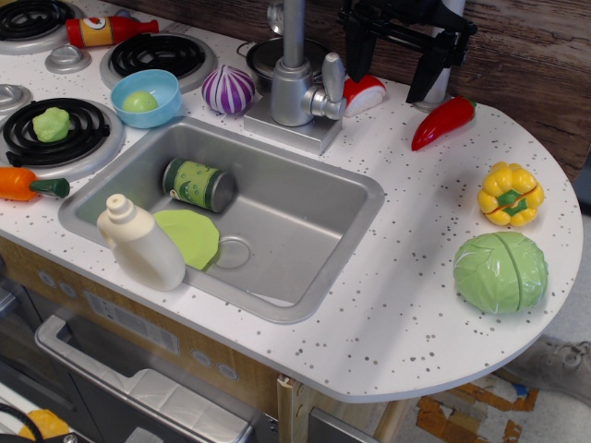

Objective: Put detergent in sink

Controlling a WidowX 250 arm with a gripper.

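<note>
Gripper (pixel 395 63): black, at the back of the counter (pixel 406 305), fingers pointing down and spread wide, holding nothing.

Detergent (pixel 140 245): far from the gripper, at the sink's front-left corner; standing upright on the near rim, in front of a green plate (pixel 192 236).

Sink (pixel 277 208): below and left of the gripper, in the foreground. The plate lies on its floor beside the drain (pixel 233 252); a can (pixel 198 185) with a green label lies on its side behind the plate.

Faucet (pixel 297 78): just left of the gripper, between it and the sink's back rim.

Red-and-white slice (pixel 366 92): just beside the left finger, at the faucet handle.

Chili (pixel 443 122): just below the right finger.

Yellow pepper (pixel 510 194) and cabbage (pixel 500 270): right and forward of the gripper, well apart from it.

Onion (pixel 228 89), blue bowl (pixel 145 97) with a green ball, pot (pixel 268 53): left of the faucet.

Ketchup (pixel 109 30), burners (pixel 55 129), green lump (pixel 52 124), carrot (pixel 28 185): far left.
</note>
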